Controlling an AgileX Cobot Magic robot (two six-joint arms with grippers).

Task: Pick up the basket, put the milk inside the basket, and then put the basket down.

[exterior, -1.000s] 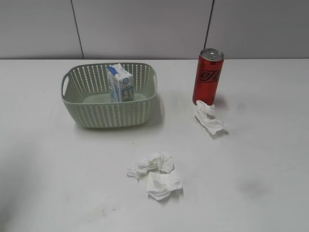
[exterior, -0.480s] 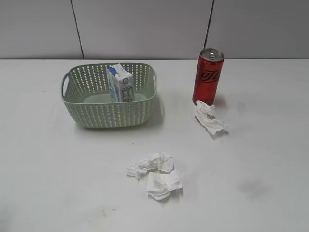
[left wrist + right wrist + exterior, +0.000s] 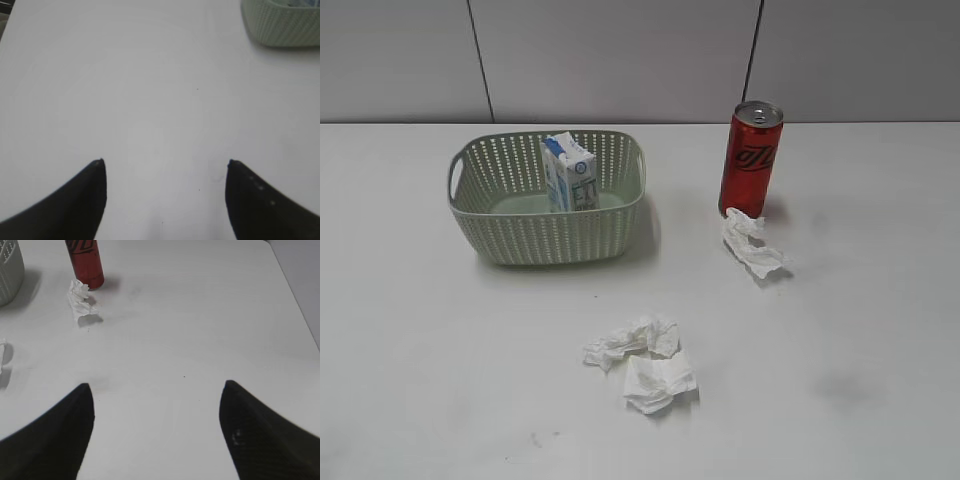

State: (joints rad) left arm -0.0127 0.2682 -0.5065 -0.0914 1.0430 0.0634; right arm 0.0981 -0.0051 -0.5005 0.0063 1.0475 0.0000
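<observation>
The pale sage-green basket (image 3: 548,232) stands on the white table at the back left. The milk (image 3: 570,172), a white carton with a blue top, stands upright inside it. The basket's corner also shows in the left wrist view (image 3: 282,27) at the top right and in the right wrist view (image 3: 9,270) at the top left. My left gripper (image 3: 165,162) is open and empty over bare table, well short of the basket. My right gripper (image 3: 156,385) is open and empty over bare table. Neither gripper shows in the exterior view.
A tall red soda can (image 3: 750,160) stands right of the basket, also in the right wrist view (image 3: 85,262). A crumpled tissue (image 3: 752,243) lies in front of it, also in the right wrist view (image 3: 80,300). More crumpled tissues (image 3: 645,362) lie at the centre front.
A faint shadow at the lower left of the exterior view has faded away. The basket, milk, can and tissues have not moved.
</observation>
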